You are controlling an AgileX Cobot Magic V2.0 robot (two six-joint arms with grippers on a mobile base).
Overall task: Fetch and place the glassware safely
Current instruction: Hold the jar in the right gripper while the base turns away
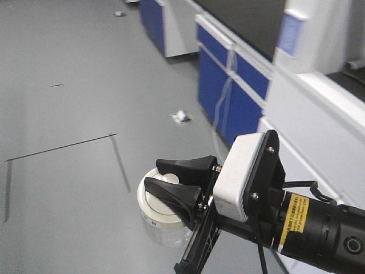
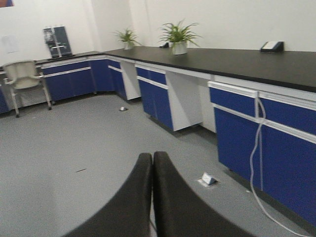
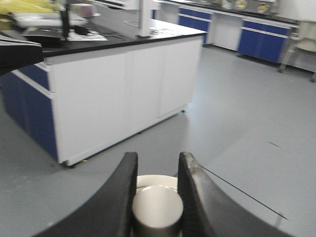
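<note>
The glassware is a small clear jar (image 1: 166, 233) with a round cream-white lid (image 1: 153, 210). It hangs in the air above the grey floor, carried by the knob of its lid. My right gripper (image 1: 154, 174) comes in from the lower right and is shut on that knob. In the right wrist view the knob (image 3: 157, 207) sits pinched between the two black fingers (image 3: 123, 187) of the right gripper (image 3: 158, 157), with the lid's rim showing behind it. My left gripper (image 2: 152, 157) is shut, fingers pressed together with nothing between them. It does not appear in the front view.
Blue cabinets (image 1: 228, 85) under a black counter (image 2: 237, 59) run along the right, with a white cable (image 2: 256, 148) hanging down. A small floor socket (image 1: 181, 117) sits near them. A white island bench (image 3: 123, 89) stands left of the right gripper. A chair (image 2: 22, 79) stands far off.
</note>
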